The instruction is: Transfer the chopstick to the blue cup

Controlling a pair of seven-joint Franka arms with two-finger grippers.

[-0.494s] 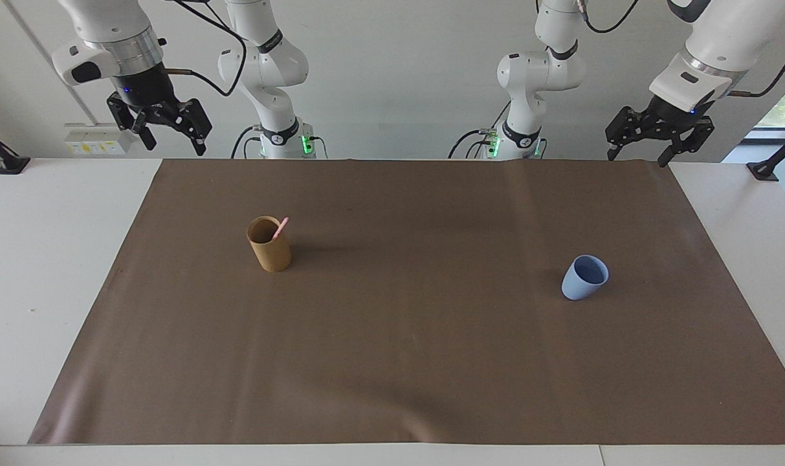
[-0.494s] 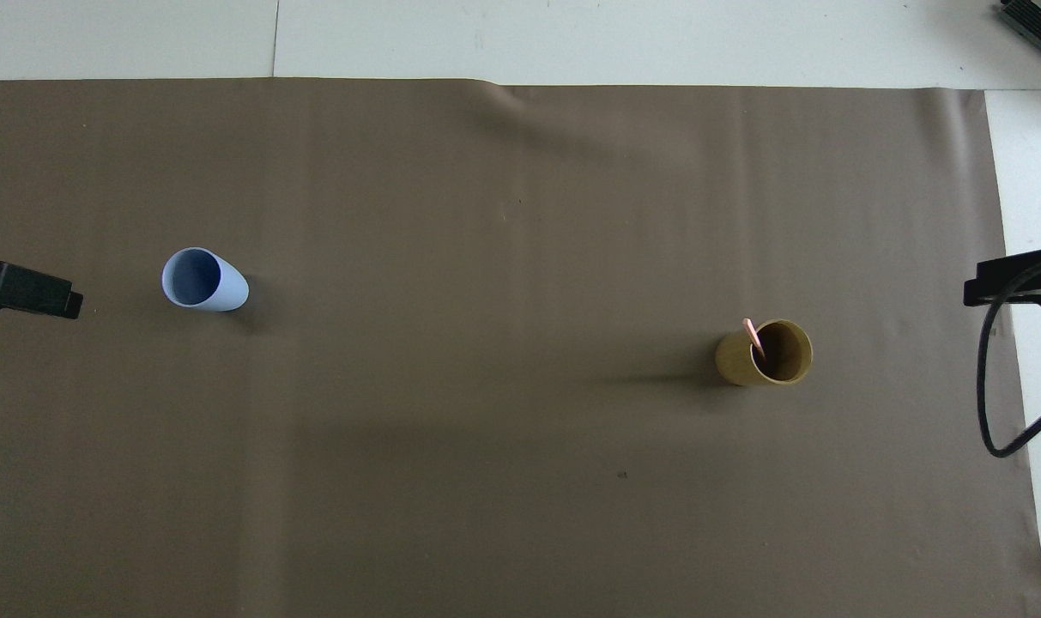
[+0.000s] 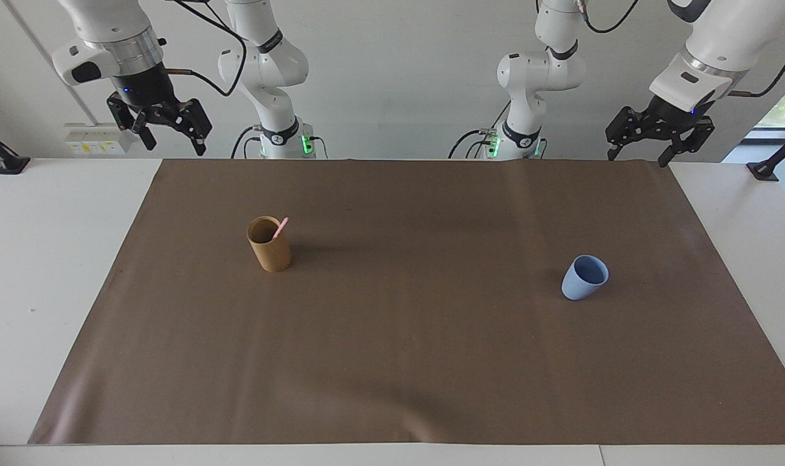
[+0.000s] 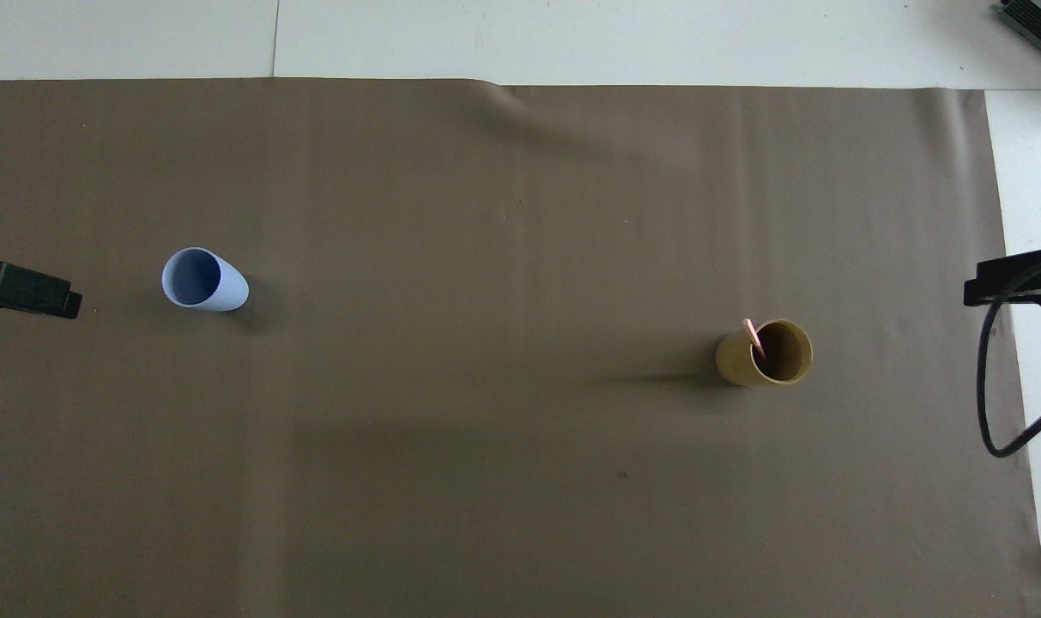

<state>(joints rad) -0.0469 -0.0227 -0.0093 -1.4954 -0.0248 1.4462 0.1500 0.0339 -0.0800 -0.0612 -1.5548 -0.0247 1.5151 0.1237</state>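
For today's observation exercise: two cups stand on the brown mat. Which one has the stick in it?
The tan cup, toward the right arm's end of the table. The pink chopstick leans out over its rim, while the blue cup holds nothing.

No legible text, label, brand, number or sign anywhere.

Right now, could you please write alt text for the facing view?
A pink chopstick leans inside a tan cup toward the right arm's end of a brown mat; an empty blue cup stands toward the left arm's end. The right gripper and left gripper hang open, raised, holding nothing.
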